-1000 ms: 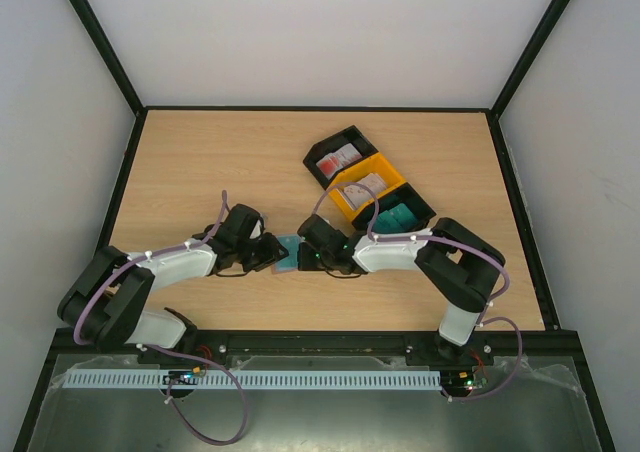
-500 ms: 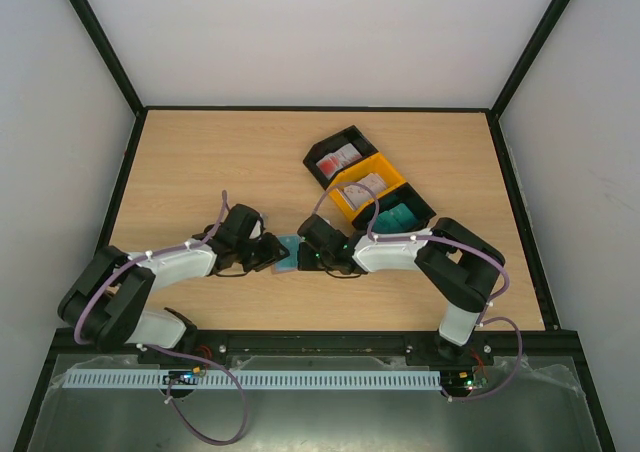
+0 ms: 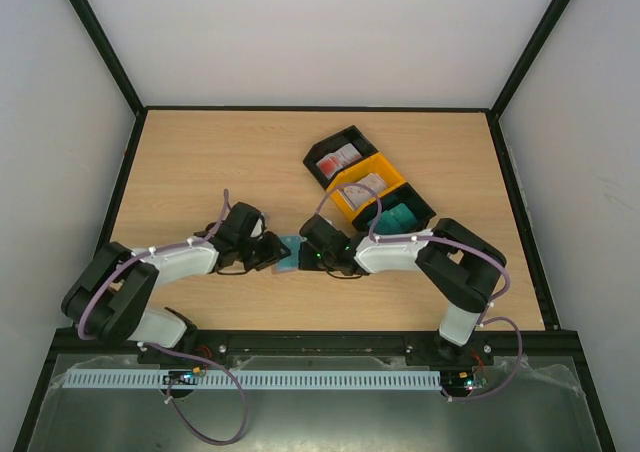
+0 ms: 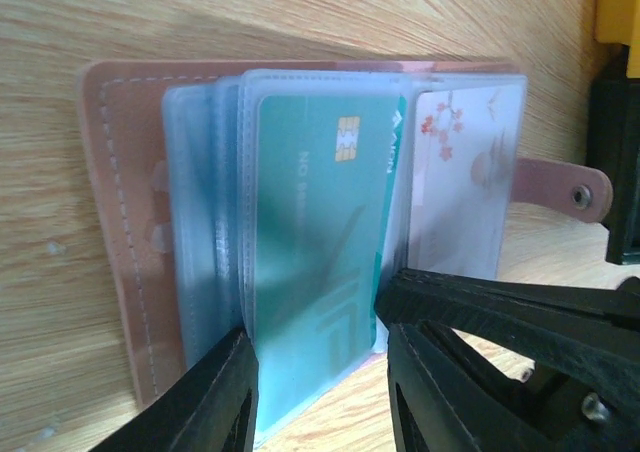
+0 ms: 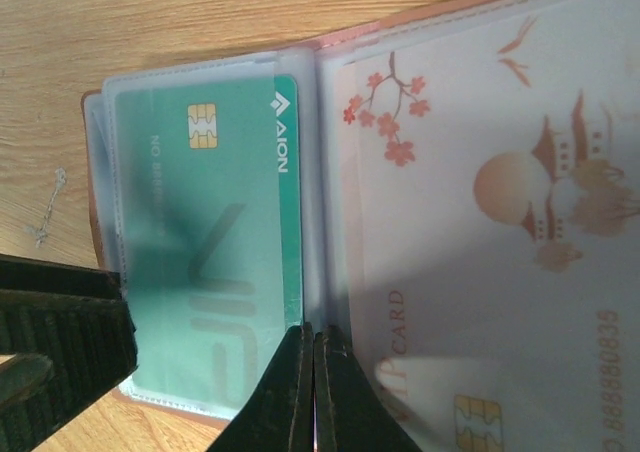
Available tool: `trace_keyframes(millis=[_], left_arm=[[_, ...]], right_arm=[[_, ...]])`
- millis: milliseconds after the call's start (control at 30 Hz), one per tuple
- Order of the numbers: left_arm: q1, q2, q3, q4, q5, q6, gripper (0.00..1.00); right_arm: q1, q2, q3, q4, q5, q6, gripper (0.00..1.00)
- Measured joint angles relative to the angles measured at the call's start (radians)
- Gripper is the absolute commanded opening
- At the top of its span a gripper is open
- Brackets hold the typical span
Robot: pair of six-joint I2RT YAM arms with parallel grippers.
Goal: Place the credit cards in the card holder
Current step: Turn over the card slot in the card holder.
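Little has shifted in the last second. From above, both hands stay nose to nose on the bench (image 3: 200, 162), and only the left arm has nudged slightly. I read that as a pause at the end of one insertion rather than a new reach.

The card holder (image 4: 120, 222) lies open directly under both hands. Its teal card (image 5: 200, 262) sits fully inside a clear sleeve (image 4: 225, 202), so that card looks done.

The right hand (image 5: 312, 347) is clenched with nothing between its fingers. Its tip sits on the fold just beside the teal card, with a white card (image 5: 480, 232) printed with blossom on its other side.

The left hand (image 4: 318, 322) has its fingers partly spread to either side of the teal card's near edge. I cannot tell whether they pinch the sleeve or only pin it down.

The overhead view shows the trays (image 3: 347, 208) just beyond the right hand, with more credit cards (image 3: 342, 158) waiting in them, so much of the task remains. From up there the holder is mostly hidden between the hands. The wrist views show the seated cards, and only the left one shows the holder's snap strap (image 4: 560, 185).
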Motion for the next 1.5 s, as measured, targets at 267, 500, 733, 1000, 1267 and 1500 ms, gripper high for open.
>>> trace_keyframes(millis=[267,500,733,1000,1267,1500], left_arm=[[0.000,-0.029,-0.001,0.066,0.057,-0.019,0.36],[-0.017,-0.028,-0.010,0.158,0.151,-0.039,0.37],[-0.023,0.001,-0.014,0.188,0.180,-0.040,0.37],[-0.032,0.040,-0.012,0.196,0.181,-0.039,0.37],[-0.063,0.100,0.055,0.197,0.189,-0.034,0.43],[-0.110,0.174,0.169,0.201,0.195,-0.010,0.50]], right_arm=[[-0.007,-0.027,-0.049,0.048,0.011,0.035,0.02],[-0.005,-0.045,-0.082,0.083,0.012,0.061,0.02],[-0.003,-0.080,-0.116,0.090,0.031,0.083,0.08],[-0.002,-0.234,-0.141,0.059,0.137,0.106,0.16],[-0.002,-0.388,-0.181,-0.034,0.313,0.167,0.22],[-0.020,-0.557,-0.237,-0.139,0.442,0.205,0.33]])
